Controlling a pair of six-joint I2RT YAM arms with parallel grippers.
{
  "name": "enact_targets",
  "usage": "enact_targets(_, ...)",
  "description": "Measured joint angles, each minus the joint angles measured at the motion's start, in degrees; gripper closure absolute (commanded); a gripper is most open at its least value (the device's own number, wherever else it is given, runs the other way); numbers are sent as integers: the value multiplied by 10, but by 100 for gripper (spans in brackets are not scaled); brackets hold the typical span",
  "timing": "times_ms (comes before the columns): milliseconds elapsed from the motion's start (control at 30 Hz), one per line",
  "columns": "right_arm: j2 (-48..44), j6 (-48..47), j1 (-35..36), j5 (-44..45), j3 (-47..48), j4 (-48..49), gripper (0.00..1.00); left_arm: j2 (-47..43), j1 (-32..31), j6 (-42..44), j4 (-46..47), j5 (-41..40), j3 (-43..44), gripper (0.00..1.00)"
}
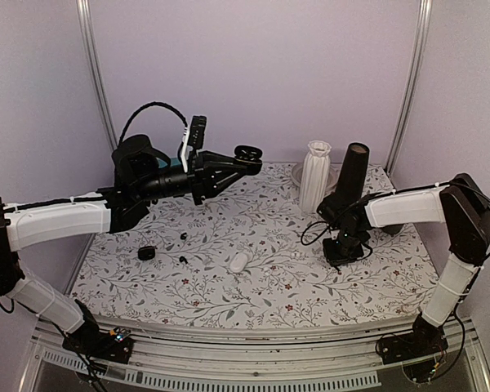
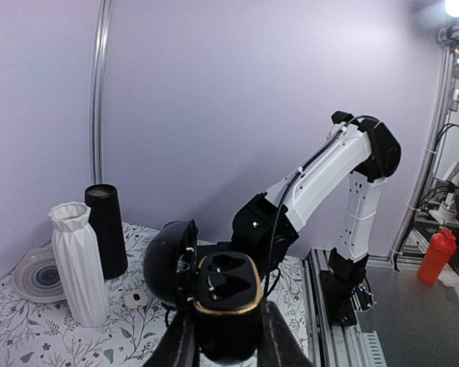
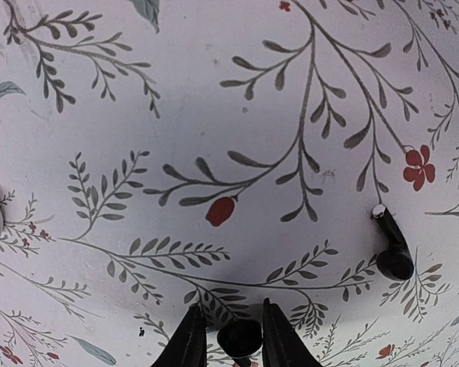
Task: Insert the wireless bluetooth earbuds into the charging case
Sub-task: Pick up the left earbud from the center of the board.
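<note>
My left gripper [image 2: 226, 340] is shut on the black charging case [image 2: 228, 294] and holds it up above the table at the back [image 1: 247, 153]. The case has a gold rim. Its lid [image 2: 170, 264] is open and both wells look empty. My right gripper [image 3: 236, 336] is low over the table [image 1: 343, 249], still part open around a black earbud [image 3: 239, 338] between its fingertips. A second black earbud [image 3: 392, 248] lies on the cloth to the right of it. In the top view two tiny black buds [image 1: 184, 235] lie at left centre.
A white ribbed vase [image 1: 314, 175], a black cylinder [image 1: 351, 175] and a plate [image 1: 296, 173] stand at the back. A small black case [image 1: 146, 253] and a white case [image 1: 238, 262] lie on the floral cloth [image 1: 269, 286].
</note>
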Motion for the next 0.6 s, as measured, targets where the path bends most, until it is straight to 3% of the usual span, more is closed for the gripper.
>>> enact_targets(600, -4, -5, 0, -20, -4, 1, 74, 0, 0, -3, 0, 0, 0, 100)
